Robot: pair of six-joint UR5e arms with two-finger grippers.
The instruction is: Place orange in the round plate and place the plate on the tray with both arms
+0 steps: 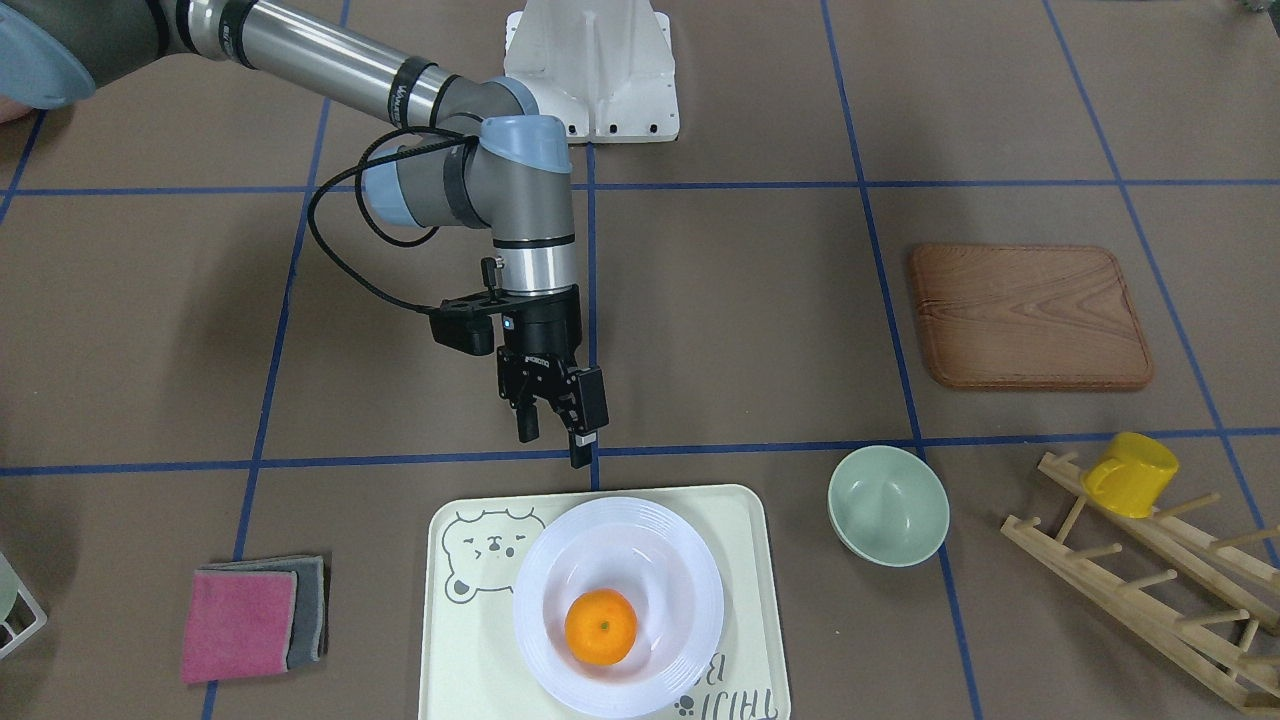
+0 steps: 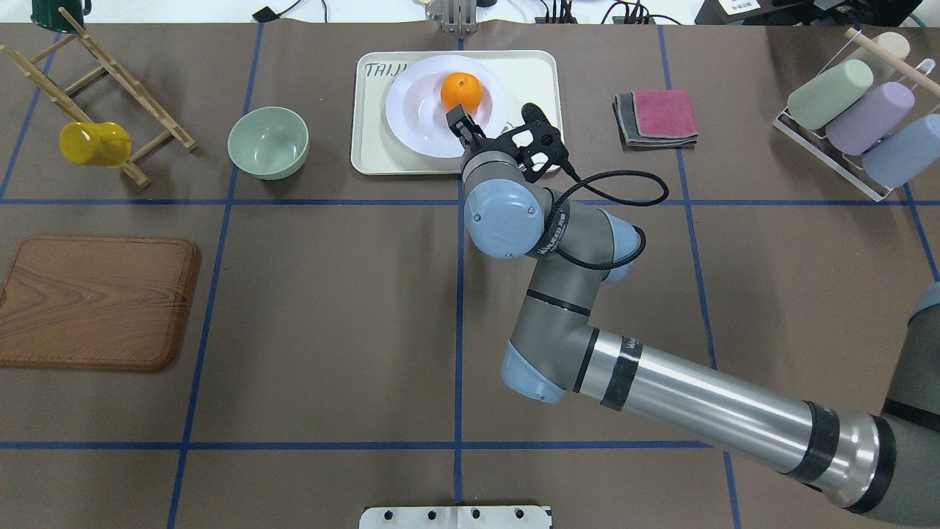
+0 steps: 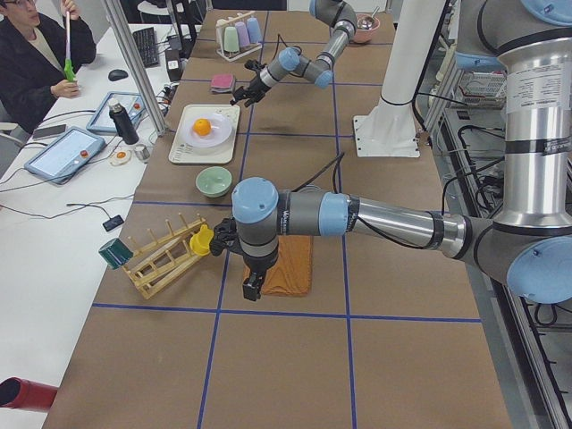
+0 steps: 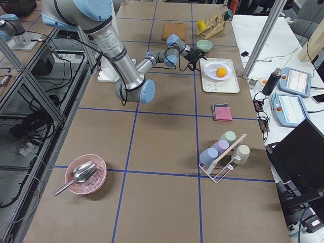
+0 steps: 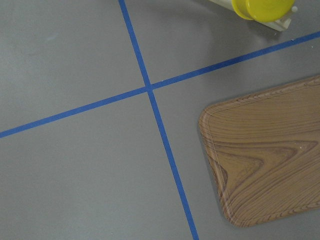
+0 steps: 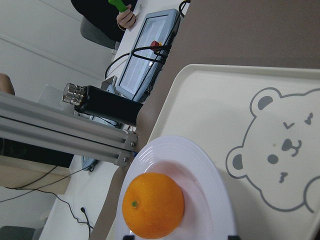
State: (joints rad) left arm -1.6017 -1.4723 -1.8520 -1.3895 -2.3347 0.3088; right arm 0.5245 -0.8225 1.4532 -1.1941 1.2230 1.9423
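The orange (image 1: 600, 626) lies in the sunken centre of the round plate (image 1: 680, 560), and the plate rests on the tray (image 1: 470, 640) with the bear drawing. The right wrist view shows the same orange (image 6: 152, 205), plate (image 6: 205, 172) and tray (image 6: 225, 105) from close by. My right gripper (image 1: 555, 438) hangs open and empty just above the tray's robot-side edge, apart from the plate. In the side view my left gripper (image 3: 251, 288) hovers by the wooden board's near end; whether it is open or shut I cannot tell.
A pale-green bowl (image 1: 888, 503) sits beside the tray. A wooden board (image 1: 1030, 316), a rack with a yellow cup (image 1: 1132, 474), and folded pink and grey cloths (image 1: 250, 617) lie around. A rack of pastel cups (image 2: 855, 117) stands at the far right.
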